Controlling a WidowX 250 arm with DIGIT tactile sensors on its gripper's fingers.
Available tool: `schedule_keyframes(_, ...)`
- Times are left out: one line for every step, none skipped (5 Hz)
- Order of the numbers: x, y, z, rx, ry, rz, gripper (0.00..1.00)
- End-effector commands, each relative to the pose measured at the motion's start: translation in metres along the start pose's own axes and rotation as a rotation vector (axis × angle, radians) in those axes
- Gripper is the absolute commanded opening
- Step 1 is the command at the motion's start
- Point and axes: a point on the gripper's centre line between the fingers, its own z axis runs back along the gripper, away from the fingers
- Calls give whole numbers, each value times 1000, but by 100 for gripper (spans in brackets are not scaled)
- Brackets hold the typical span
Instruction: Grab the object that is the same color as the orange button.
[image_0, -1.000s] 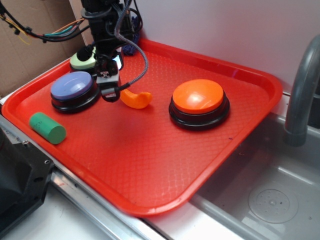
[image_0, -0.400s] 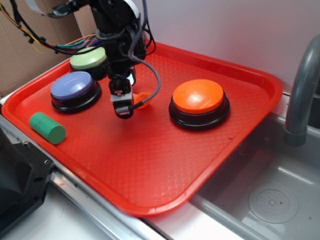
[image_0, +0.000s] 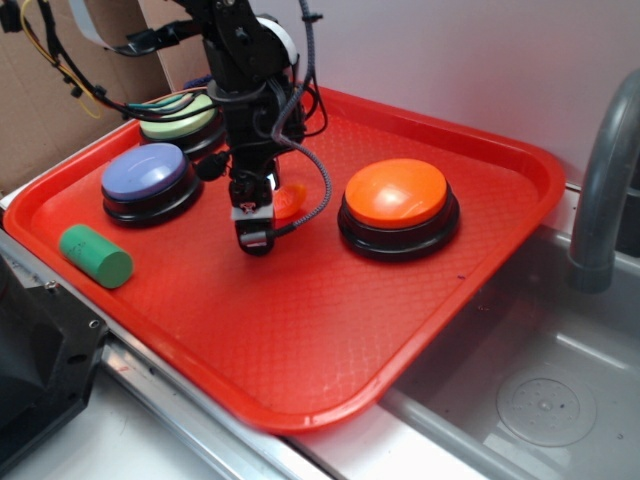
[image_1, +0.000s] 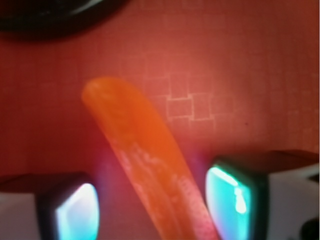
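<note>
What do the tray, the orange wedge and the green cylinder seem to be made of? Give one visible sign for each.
Tray: likely moulded plastic, semi-matte; its surface carries an embossed grid.
Orange wedge: probably plastic, smooth, slightly translucent; light glows through it.
Green cylinder: uniform matte green, no shine; could be painted wood, foam or plastic, hard to tell.
</note>
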Motion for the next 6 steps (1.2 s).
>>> schedule_keyframes(-5,2,45,1,13,93,0)
schedule_keyframes(-20,2,79,24,35,179,0)
schedule_keyframes(-34,-1,110,30,-13,253,0)
schedule_keyframes(-52,-4,141,38,42,500,0)
schedule_keyframes(-52,-17,162,57,66,749,0)
schedule_keyframes(-48,-49,178,101,51,766,0)
